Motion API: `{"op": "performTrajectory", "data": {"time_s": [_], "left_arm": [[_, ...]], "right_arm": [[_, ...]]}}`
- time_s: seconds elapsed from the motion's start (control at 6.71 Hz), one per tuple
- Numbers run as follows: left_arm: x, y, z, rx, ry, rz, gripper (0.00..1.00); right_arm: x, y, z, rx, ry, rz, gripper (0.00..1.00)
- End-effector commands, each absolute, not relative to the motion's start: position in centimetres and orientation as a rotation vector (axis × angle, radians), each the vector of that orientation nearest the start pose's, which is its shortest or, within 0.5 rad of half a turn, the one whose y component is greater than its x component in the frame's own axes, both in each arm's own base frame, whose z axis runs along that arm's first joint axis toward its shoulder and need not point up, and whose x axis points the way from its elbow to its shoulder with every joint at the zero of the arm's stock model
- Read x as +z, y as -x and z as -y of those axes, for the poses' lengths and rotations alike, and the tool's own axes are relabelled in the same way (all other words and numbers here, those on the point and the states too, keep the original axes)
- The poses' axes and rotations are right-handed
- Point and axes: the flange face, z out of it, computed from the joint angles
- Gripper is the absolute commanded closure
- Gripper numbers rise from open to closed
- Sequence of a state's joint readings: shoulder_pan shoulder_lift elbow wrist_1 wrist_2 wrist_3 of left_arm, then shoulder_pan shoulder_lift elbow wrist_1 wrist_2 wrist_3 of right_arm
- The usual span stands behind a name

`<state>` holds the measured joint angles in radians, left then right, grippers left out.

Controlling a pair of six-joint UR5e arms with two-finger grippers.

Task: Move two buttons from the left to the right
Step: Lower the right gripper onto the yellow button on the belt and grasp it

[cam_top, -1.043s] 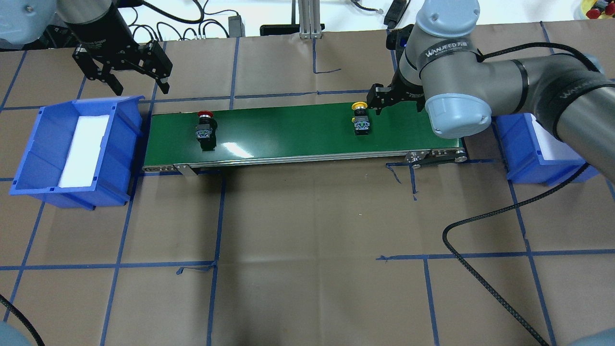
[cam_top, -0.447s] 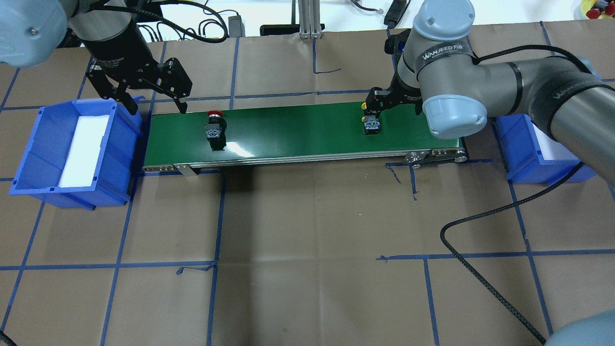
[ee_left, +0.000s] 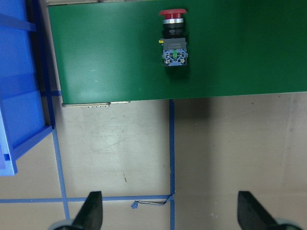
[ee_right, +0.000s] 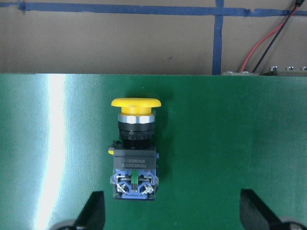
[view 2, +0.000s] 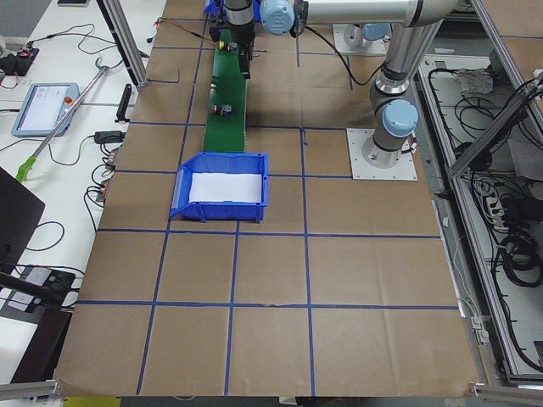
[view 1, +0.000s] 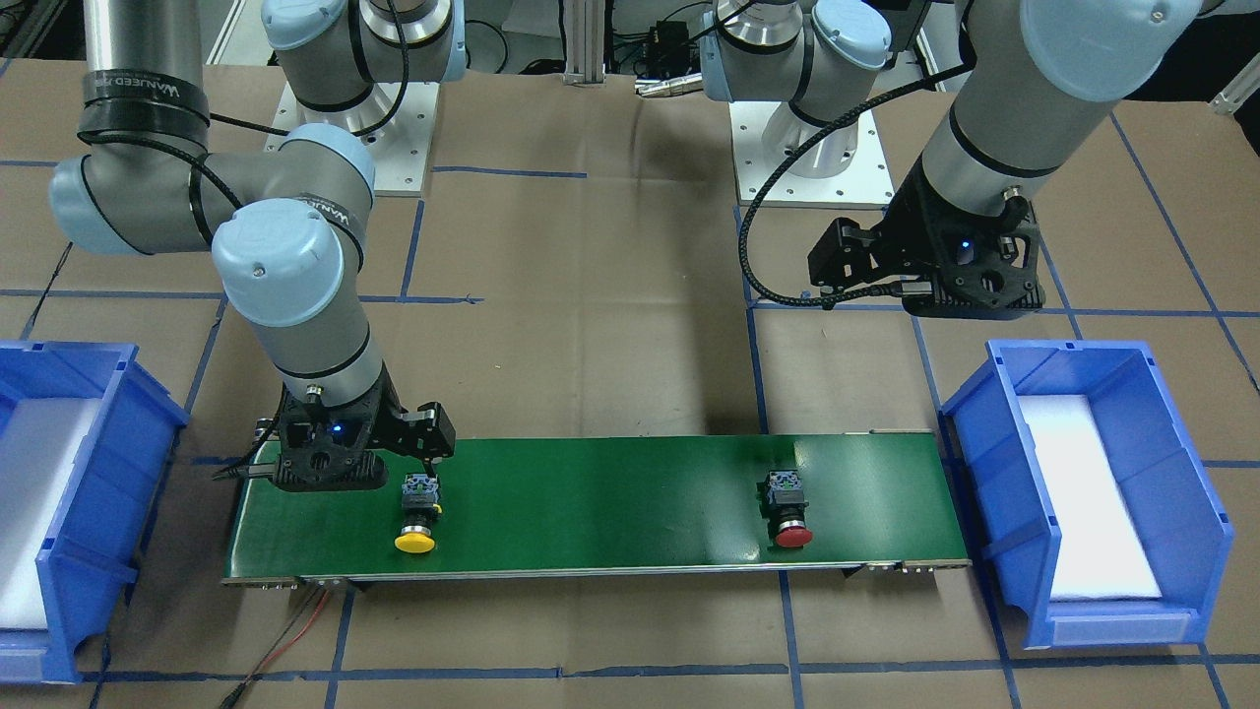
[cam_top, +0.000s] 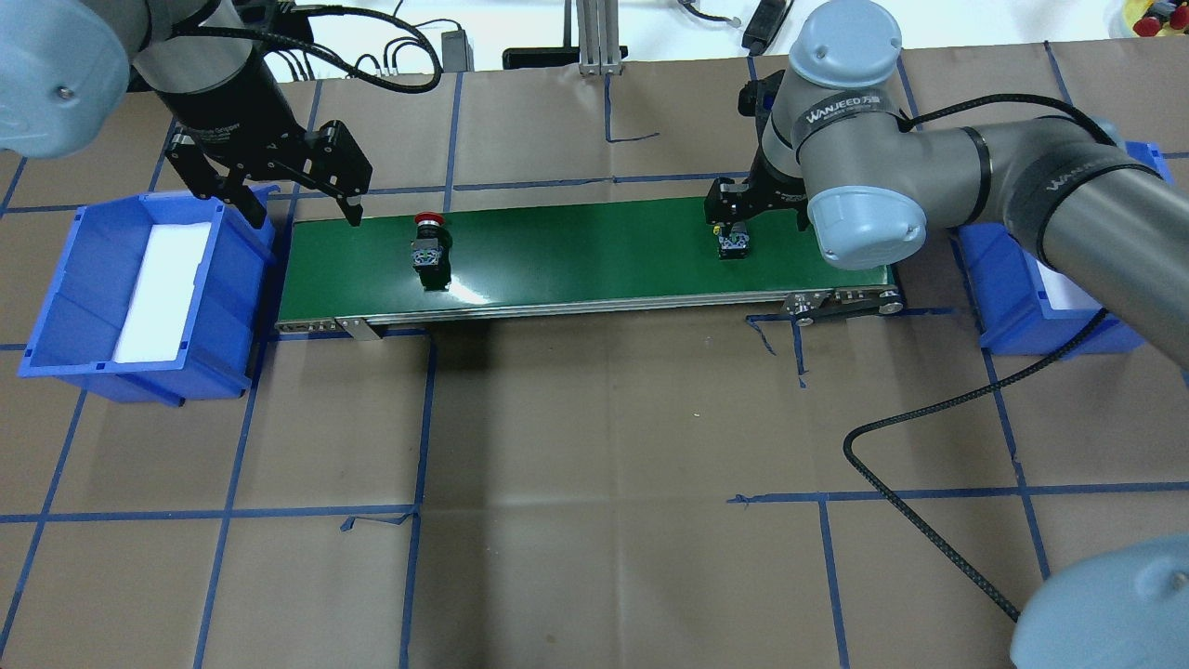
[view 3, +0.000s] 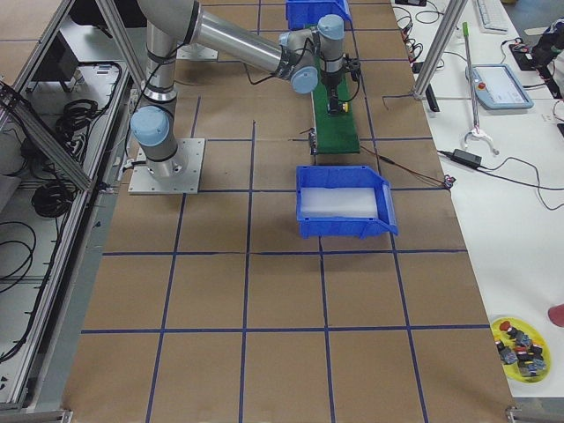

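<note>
Looks like the pick step: right tool [ee_right: 172, 203] spread wide, gripping nothing, over the yellow button [ee_right: 134, 153] lying on the green belt [cam_top: 576, 251]. Next you'd centre on the black body [ee_right: 135, 133], drop, close. Left tool [cam_top: 305, 212] also released, empty; red button [cam_top: 429, 249] sits left of mid-belt in the overhead. Overhead hides the yellow cap [ee_right: 135, 102]; right wrist view shows it whole, left of centre.
</note>
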<state>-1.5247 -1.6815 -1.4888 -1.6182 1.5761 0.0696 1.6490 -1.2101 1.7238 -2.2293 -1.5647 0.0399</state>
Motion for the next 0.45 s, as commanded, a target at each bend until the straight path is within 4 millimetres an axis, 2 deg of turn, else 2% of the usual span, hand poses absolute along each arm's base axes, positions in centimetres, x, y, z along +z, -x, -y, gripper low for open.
{"op": "performTrajectory", "data": {"time_s": [0.0, 0.3], "left_arm": [[46.8, 10.8, 53.8, 0.111, -0.032, -3.137, 0.0], [46.7, 10.8, 53.8, 0.113, -0.034, -3.137, 0.0]], "right_arm": [[26.3, -18.1, 60.1, -0.212, 0.06, -3.12, 0.0], [24.6, -18.2, 60.6, -0.205, 0.06, -3.12, 0.0]]}}
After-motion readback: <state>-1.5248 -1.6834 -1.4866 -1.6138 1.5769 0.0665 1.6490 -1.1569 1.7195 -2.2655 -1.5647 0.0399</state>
